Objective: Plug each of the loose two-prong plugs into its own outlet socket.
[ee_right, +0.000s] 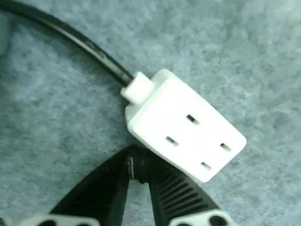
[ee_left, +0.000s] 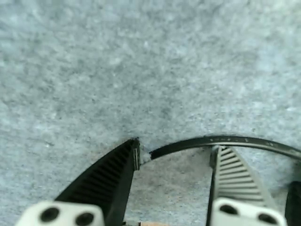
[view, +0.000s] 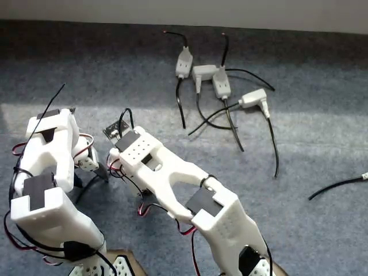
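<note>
Step in hand: approach and grasp. No plug is held, and no joining is under way at either gripper.

Left gripper (ee_left: 176, 150): jaws spread wide and empty, tips low over the grey bench (ee_left: 141, 61). A black cable (ee_left: 244, 140) lies across the gap between the tips. Its bare end sits just beside one fingertip. No plug body shows on this stretch of cable.

Right gripper (ee_right: 138, 165): jaws closed or all but closed, with nothing between them. The tips sit right at the edge of a white socket block (ee_right: 181, 127). I cannot tell whether they touch it. The block lies flat with its slotted face up, showing two pairs of slots, all vacant. Its black cord (ee_right: 70, 33) leads away across the bench.

High view: a cluster of white fittings (view: 222, 83) on short black cables lies well apart from both arms, toward the far side of the bench. Two of them touch, but I cannot tell whether they are mated. Another cable end (view: 339, 185) lies off to one side.

Assessment: I cannot tell how far along the task is. The next move calls for one gripper to steady the socket block. The right gripper would have to open before it could grip the block's sides. The other gripper must fetch a plug by its body, prongs clear, and line them up with a slot pair.

Risk: the block is light and may slide on the bench under a push.
</note>
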`<state>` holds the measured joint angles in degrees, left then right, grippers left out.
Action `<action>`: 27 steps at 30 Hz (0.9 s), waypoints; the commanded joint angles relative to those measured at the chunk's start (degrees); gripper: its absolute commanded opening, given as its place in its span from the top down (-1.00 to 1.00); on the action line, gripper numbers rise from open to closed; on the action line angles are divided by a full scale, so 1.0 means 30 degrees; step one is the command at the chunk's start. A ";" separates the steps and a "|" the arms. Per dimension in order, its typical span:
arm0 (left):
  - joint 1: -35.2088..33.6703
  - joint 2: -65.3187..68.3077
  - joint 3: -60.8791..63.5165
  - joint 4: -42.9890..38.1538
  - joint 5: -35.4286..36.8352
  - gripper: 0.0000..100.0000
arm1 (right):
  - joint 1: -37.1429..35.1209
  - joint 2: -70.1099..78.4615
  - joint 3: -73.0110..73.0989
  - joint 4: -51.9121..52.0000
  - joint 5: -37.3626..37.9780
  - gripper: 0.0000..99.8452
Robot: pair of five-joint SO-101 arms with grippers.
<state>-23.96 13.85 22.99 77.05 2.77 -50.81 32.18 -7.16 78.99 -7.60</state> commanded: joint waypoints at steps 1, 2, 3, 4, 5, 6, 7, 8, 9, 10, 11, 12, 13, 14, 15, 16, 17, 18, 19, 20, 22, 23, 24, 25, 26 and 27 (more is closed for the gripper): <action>-0.1216 -0.0190 -0.0220 -0.0440 -0.0059 0.50 | 0.0366 -0.2183 -0.0161 0.0015 -0.0117 0.99; -0.1509 -0.0220 -0.0220 -0.0469 -0.0088 0.50 | 0.0337 -0.2828 -0.0161 0.0015 -0.0117 0.99; -0.1773 -0.0220 -0.0249 -0.0498 -0.0088 0.50 | 0.0337 -0.3443 -0.0161 0.0015 -0.0117 0.99; -0.2007 -0.0132 -0.0366 -0.0498 -0.0088 0.50 | 0.0308 -0.4117 -0.0161 0.0015 -0.0117 0.99; -0.2212 -0.0073 -0.0571 -0.0498 -0.0088 0.50 | 0.0308 -0.4733 -0.0132 0.0015 -0.0117 0.99; -0.2447 -0.0073 -0.0689 -0.0498 -0.0117 0.50 | 0.0308 -0.5231 -0.0132 0.0015 -0.0117 0.99; -0.2711 -0.0073 -0.0864 -0.0498 -0.0117 0.50 | 0.0337 -0.5670 -0.0103 0.0015 -0.0117 0.99; -0.2945 -0.0132 -0.0894 -0.0498 -0.0117 0.50 | 0.0366 -0.6051 -0.0103 0.0015 -0.0117 0.99; -0.3092 -0.0190 -0.1011 -0.0498 -0.0117 0.50 | 0.0484 -0.6198 -0.0103 0.0015 -0.0117 0.99; -0.3150 -0.0103 -0.1245 -0.0352 -0.0117 0.50 | 0.0747 -0.6227 -0.0103 -0.0015 -0.0117 0.99; -0.3209 -0.0073 -0.1363 -0.0352 -0.0117 0.50 | 0.0982 -0.6110 -0.0073 -0.0132 -0.0117 0.99; -0.3238 -0.0073 -0.1421 -0.0322 -0.0117 0.50 | 0.1275 -0.5875 -0.0073 -0.0220 -0.0117 0.99; -0.3238 -0.0073 -0.1509 -0.0322 -0.0117 0.50 | 0.1597 -0.5582 -0.0073 -0.0396 -0.0117 0.99; -0.3209 -0.0073 -0.1568 -0.0322 -0.0117 0.50 | 0.1919 -0.5201 -0.0073 -0.0601 -0.0117 0.99; -0.3179 -0.0103 -0.1568 -0.0322 -0.0088 0.50 | 0.2212 -0.4791 -0.0073 -0.0718 -0.0117 0.99; -0.3150 -0.0103 -0.1568 -0.0322 -0.0088 0.50 | 0.2418 -0.4410 -0.0073 -0.0835 -0.0117 0.99; -0.3150 -0.0103 -0.1568 -0.0322 -0.0088 0.50 | 0.2535 -0.4000 -0.0073 -0.0894 -0.0117 0.99; -0.3150 -0.0103 -0.1568 -0.0322 -0.0088 0.50 | 0.2593 -0.3648 -0.0103 -0.0923 -0.0117 0.99; -0.3121 -0.0103 -0.1568 -0.0322 -0.0088 0.50 | 0.2564 -0.3355 -0.0132 -0.1011 -0.0117 0.99; -0.3121 -0.0103 -0.1568 -0.0322 -0.0088 0.50 | 0.2505 -0.3179 -0.0161 -0.1040 -0.0147 0.99; -0.3121 -0.0073 -0.1538 -0.0322 -0.0088 0.50 | 0.2125 -0.3121 -0.0220 -0.1363 -0.0264 0.99; -0.3092 -0.0073 -0.1509 -0.0322 -0.0088 0.50 | 0.1890 -0.3092 -0.0249 -0.1509 -0.0264 0.99; -0.3062 -0.0073 -0.1480 -0.0322 -0.0088 0.50 | 0.1714 -0.3092 -0.0190 -0.1685 -0.0264 0.99; -0.2886 -0.0073 -0.1421 -0.0322 -0.0088 0.50 | 0.1480 -0.3062 -0.0161 -0.1890 -0.0264 0.99; -0.2711 -0.0073 -0.1363 -0.0322 -0.0088 0.50 | 0.1304 -0.3004 -0.0132 -0.2037 -0.0234 0.99; -0.2505 -0.0073 -0.1363 -0.0322 -0.0088 0.50 | 0.1158 -0.2945 -0.0103 -0.2095 -0.0205 0.99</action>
<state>-32.92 13.85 20.18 76.62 2.77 -45.54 23.82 -7.08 73.98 -7.78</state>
